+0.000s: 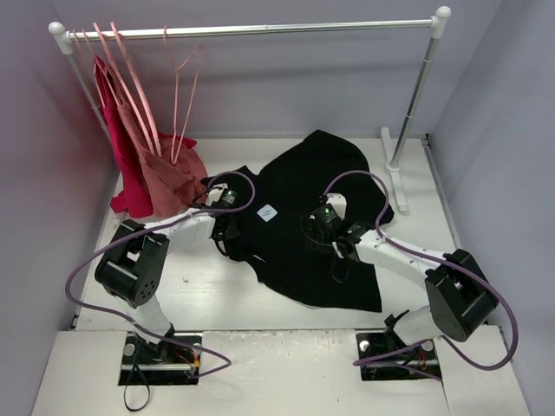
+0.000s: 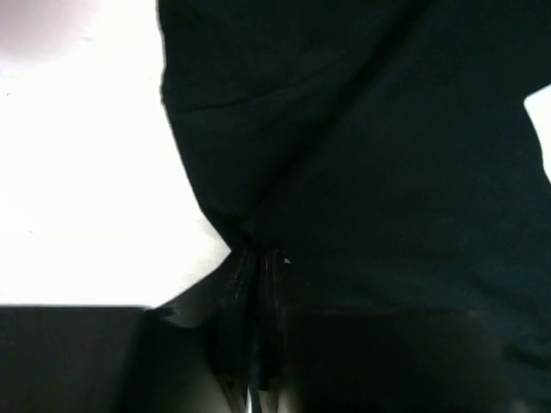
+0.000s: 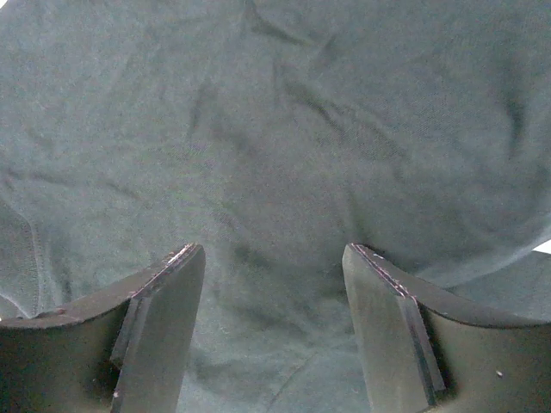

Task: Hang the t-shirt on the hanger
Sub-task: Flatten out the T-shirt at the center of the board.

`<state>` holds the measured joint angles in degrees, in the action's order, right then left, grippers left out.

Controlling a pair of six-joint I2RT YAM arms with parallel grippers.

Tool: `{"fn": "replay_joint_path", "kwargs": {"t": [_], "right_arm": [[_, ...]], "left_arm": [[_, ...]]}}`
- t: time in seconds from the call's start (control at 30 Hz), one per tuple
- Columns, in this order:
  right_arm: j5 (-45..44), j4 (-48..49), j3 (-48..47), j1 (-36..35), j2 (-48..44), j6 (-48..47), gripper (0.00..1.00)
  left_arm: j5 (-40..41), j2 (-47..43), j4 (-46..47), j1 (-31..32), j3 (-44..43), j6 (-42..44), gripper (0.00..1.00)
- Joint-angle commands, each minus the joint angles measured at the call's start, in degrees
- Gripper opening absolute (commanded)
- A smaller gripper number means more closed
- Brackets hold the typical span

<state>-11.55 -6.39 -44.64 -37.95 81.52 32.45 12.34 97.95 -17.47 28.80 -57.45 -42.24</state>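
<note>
Overhead, the t-shirt [image 1: 321,186] is lying spread on the worktop [image 1: 199,295], with the left claw [image 1: 224,234] at its left edge and the right claw [image 1: 338,247] over its middle. The hanger [image 1: 175,113] is hanging from the rail [image 1: 260,30].

In the left wrist view, the left claw [image 2: 256,262] is pinching shut on a gathered fold of the t-shirt [image 2: 362,155].

In the right wrist view, the right claw [image 3: 271,258] is gaping wide over the t-shirt [image 3: 275,129], gripping nothing.

- I have bare surface [image 1: 208,295] near left, in front of the t-shirt [image 1: 303,169].
- Red and pink garments [image 1: 152,178] fill the back left corner, down to the surface.
- A thin hanger [image 1: 177,95] dangles just beside them.
- The rail [image 1: 260,30] runs bare to the right, with open air beneath.
- Its upright [image 1: 414,95] and foot [image 1: 397,186] block the back right.
</note>
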Motion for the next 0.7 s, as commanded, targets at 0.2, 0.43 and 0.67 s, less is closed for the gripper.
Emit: {"fn": "replay_joint_path", "kwargs": {"t": [0.2,0.43,0.67], "right_arm": [[0.7,1.4,-0.7,0.2,3.6,4.0,0.69],[0.7,1.3,-3.2,1.9,10.2,4.1,0.68],[0.2,2.7,-5.4,3.8,13.9,2.1,0.28]], "left_arm": [[-0.6,-15.2,3.5,1.9,14.9,-10.6,0.0],[3.0,-29.9,-3.8,8.5,23.9,-14.5,0.08],[5.8,-31.6,-7.2,8.9,20.4,-9.5,0.42]]}}
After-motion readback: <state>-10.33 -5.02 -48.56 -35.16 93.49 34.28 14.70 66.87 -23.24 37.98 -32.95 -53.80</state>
